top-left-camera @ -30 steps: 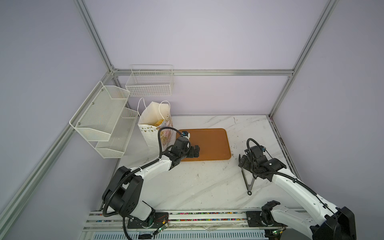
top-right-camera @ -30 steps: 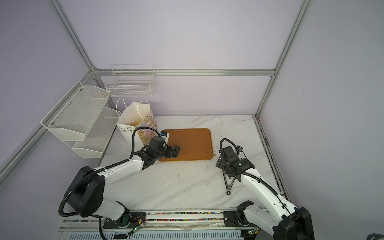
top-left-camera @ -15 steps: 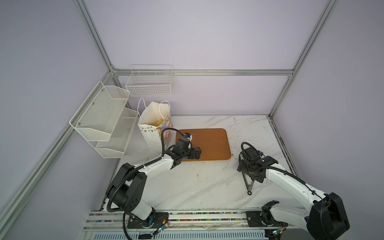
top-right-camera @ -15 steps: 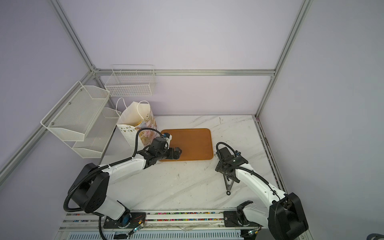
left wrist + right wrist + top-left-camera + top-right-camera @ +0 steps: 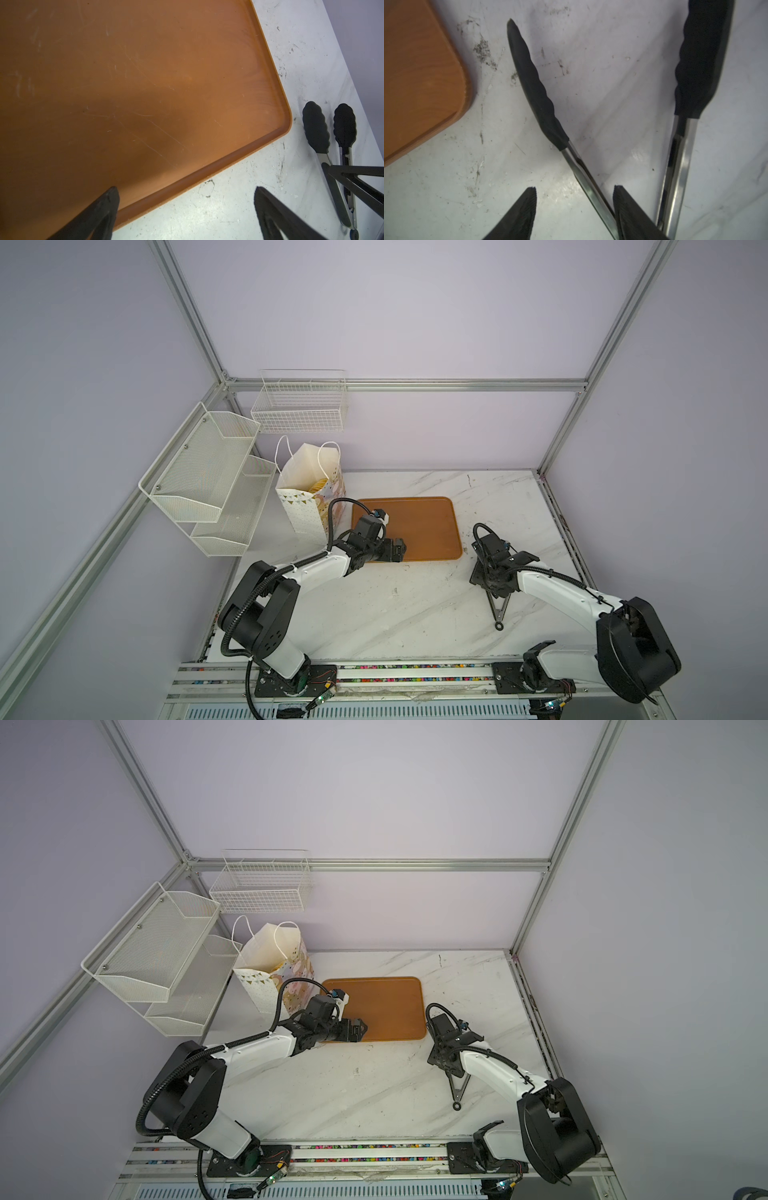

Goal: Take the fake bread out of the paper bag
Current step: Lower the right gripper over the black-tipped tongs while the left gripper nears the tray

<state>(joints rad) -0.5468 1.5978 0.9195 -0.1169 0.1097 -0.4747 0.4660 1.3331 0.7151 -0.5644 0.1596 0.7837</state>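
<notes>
Right wrist view: your right gripper (image 5: 574, 189), fingers (image 5: 521, 212) half-spread, straddles one arm of the tongs (image 5: 537, 93) only; recentre to catch both. Left gripper (image 5: 185, 189) gapes empty above the tray (image 5: 287, 124).

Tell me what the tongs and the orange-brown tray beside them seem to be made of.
Black-tipped metal tongs: arms look like polished steel, mirror-bright with reflections; scalloped matte black tips look like silicone or nylon. Flat orange-brown tray: probably moulded plastic, satin, finely scratched, with faint wood-like grain near its rounded corner.
</notes>
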